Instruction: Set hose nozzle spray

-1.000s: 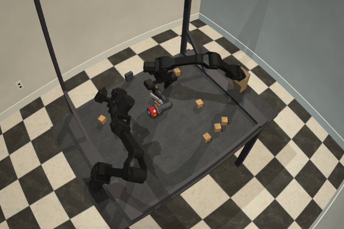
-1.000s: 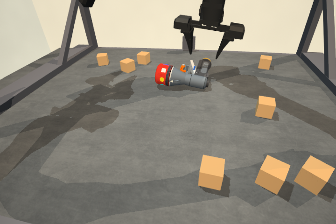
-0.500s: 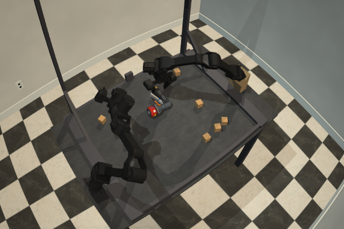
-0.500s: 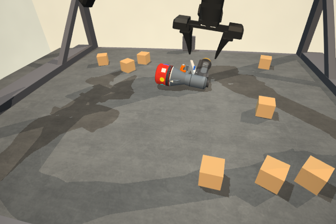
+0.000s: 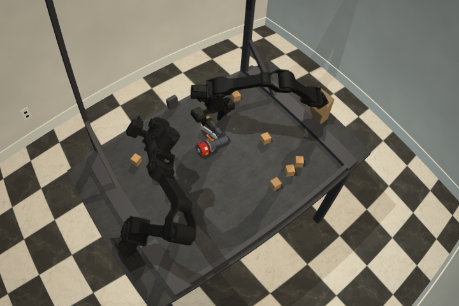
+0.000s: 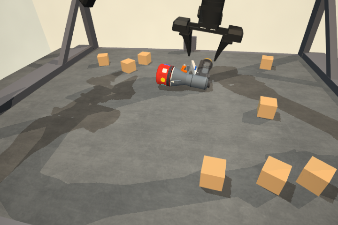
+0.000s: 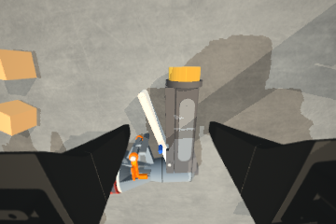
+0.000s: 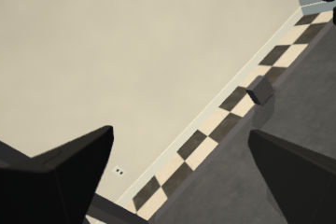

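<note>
The hose nozzle (image 5: 212, 142) (image 6: 187, 79) lies on its side on the table, with its red spray ring (image 5: 203, 148) (image 6: 163, 74) at one end. Its dark handle (image 7: 181, 135) (image 6: 207, 59) ends in an orange cap (image 7: 185, 73). A white trigger (image 7: 152, 119) (image 6: 193, 66) stands off the handle, and an orange lock lever (image 7: 137, 165) (image 6: 183, 69) sits near the head. My left gripper (image 5: 210, 113) (image 6: 202, 57) (image 7: 170, 127) is open and hangs just above the handle, one finger on each side, not touching. My right gripper (image 5: 143, 122) (image 8: 182, 134) is open and empty, raised high and pointing at the wall.
Several tan blocks lie around, among them one (image 5: 265, 138) (image 6: 266, 107) near the nozzle, one (image 5: 236, 95) under the left arm and one (image 5: 136, 159) by the right arm. A small dark cube (image 5: 171, 101) (image 8: 260, 90) stands at the table's far edge. Frame posts (image 5: 246, 36) rise at the edges.
</note>
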`<state>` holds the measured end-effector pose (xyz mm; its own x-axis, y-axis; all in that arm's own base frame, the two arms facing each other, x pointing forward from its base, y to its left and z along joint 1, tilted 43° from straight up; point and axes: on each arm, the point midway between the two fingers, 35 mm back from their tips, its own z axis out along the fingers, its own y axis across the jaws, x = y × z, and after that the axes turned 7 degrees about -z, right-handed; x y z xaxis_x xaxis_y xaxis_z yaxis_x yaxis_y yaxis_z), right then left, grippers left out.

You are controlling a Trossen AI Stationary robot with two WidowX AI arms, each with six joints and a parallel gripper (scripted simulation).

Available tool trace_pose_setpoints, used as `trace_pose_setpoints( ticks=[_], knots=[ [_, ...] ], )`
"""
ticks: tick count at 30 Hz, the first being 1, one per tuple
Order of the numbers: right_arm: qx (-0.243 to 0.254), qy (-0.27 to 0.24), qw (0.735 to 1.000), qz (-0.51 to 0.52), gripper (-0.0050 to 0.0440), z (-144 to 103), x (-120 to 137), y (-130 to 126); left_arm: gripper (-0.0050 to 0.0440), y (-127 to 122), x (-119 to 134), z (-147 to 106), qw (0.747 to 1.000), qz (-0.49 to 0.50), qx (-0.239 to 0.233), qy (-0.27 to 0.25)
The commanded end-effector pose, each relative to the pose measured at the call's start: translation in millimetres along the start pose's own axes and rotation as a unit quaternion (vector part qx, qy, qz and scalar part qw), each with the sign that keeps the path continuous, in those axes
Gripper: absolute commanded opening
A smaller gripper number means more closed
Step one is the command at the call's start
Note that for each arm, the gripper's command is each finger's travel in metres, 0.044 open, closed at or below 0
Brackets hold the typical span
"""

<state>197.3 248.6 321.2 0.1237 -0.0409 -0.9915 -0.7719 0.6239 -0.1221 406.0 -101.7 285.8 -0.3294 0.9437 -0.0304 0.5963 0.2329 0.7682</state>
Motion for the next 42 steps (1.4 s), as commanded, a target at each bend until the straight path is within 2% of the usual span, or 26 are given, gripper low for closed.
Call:
trace_pose_setpoints(
  ticks=[1,5,8,22,29,30,42],
  knots=[
    [0.002,-0.009,1.000,0.000,0.0414,-1.3,-6.8,-0.8,0.0367,0.7,2.0,6.2,1.000,0.000,-0.002,-0.001],
    [0.002,-0.009,1.000,0.000,0.0414,-1.3,-6.8,-0.8,0.0367,0.1,1.6,13.8,1.000,0.001,-0.001,0.000],
    [0.002,-0.009,1.000,0.000,0.0414,-1.3,-6.8,-0.8,0.0367,0.7,1.7,9.9,1.000,0.000,-0.002,-0.001],
    [0.002,-0.009,1.000,0.000,0.0414,-1.3,-6.8,-0.8,0.0367,-2.1,1.7,40.5,1.000,0.004,0.001,0.001],
    [0.002,-0.009,1.000,0.000,0.0414,-1.3,-6.8,-0.8,0.0367,-1.2,1.4,38.4,1.000,0.004,0.000,0.001],
    [0.002,-0.009,1.000,0.000,0.0414,-1.3,-6.8,-0.8,0.0170,-1.3,1.4,38.7,1.000,0.004,0.001,0.001],
    [0.002,-0.009,1.000,0.000,0.0414,-1.3,-6.8,-0.8,0.0170,-1.3,1.4,38.7,1.000,0.004,0.001,0.001]
  ],
)
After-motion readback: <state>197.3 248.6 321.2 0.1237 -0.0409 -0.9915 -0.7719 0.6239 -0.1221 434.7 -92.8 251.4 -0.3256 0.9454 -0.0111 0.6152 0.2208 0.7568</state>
